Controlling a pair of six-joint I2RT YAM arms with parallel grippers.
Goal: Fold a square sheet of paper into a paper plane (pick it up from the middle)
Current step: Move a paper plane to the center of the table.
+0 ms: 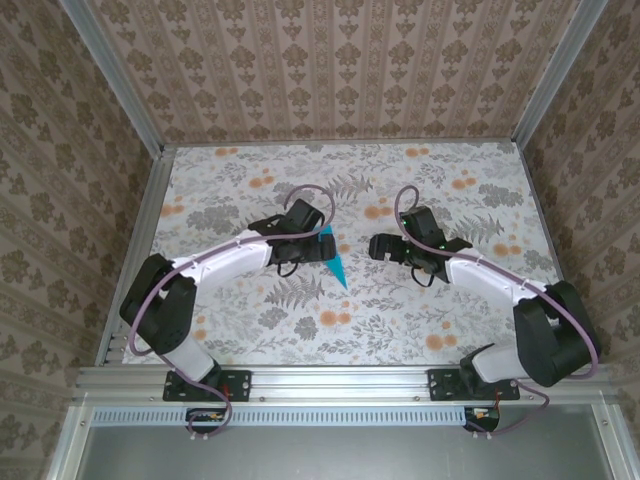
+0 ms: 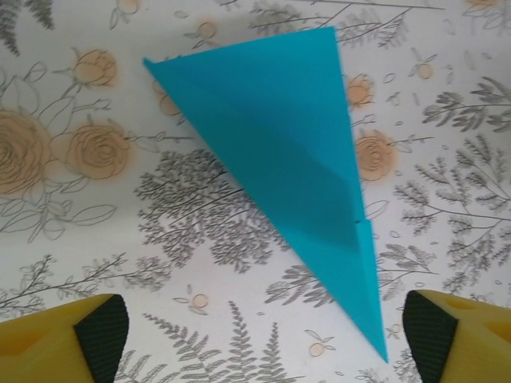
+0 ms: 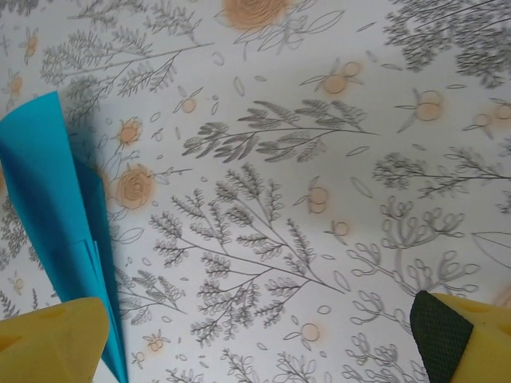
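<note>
Two tools stand wide open over the bench (image 1: pixel 420 320), and neither has hold of anything. The paper plane (image 2: pixel 295 144) lies flat on the bench as a slim teal dart. It sits just ahead of the left tool (image 2: pixel 265 339), with its broad end farther out and its point running back toward that tool's right side. From the right tool (image 3: pixel 254 339) the paper is off to the left, and its narrow end passes behind that side of the tool; I cannot tell whether they touch. From above, the left tool (image 1: pixel 300 240) is almost over the paper plane (image 1: pixel 332 258), while the right tool (image 1: pixel 380 247) faces it from nearby.

I judge the folding to be at or near its end, with the dart set down. If so, the left tool should next close on the paper. If another crease is needed, it calls for a pinch at the middle of the paper.
</note>
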